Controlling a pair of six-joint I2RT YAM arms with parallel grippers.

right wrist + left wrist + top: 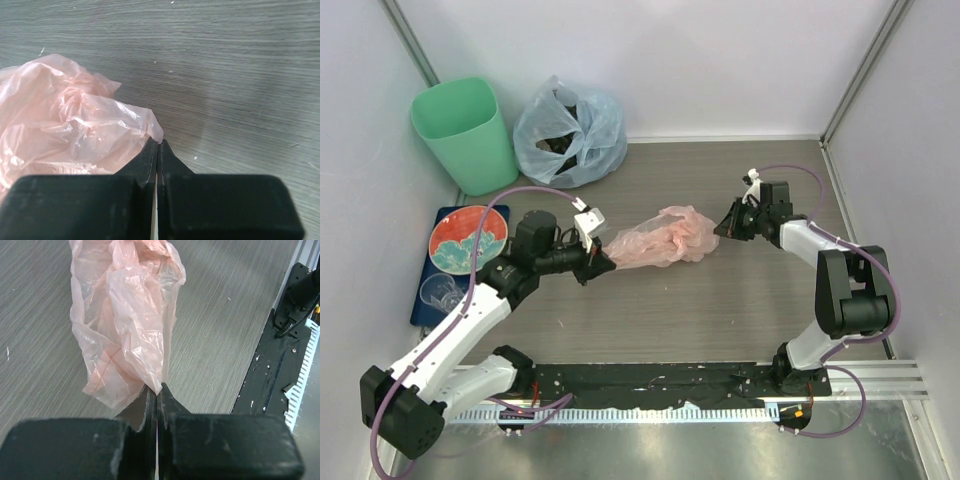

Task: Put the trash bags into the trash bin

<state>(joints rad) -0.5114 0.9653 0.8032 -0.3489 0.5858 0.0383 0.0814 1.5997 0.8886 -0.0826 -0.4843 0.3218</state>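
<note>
Far out to the left of the left fingers, against the back wall, the mint-green trash bin stands upright with its mouth open. Just beside it, on its right, sits a bulging blue bag. Behind and to the left of those fingers a dark blue mat carries a patterned plate and a clear cup.

The left gripper is raised well above the wooden table with its fingers pressed together. The pink trash bag starts right at their tips and runs away from them, crumpled and translucent. Its near corner laps over one finger, but I cannot tell whether any film is caught in the seam.

The bag lies between the two sets of fingers, well apart from the bin.

At its other end the right gripper also has its fingers together. A corner of the bag meets their tips, with the bulk of it spread to one side. Whether it is pinched I cannot tell.
</note>
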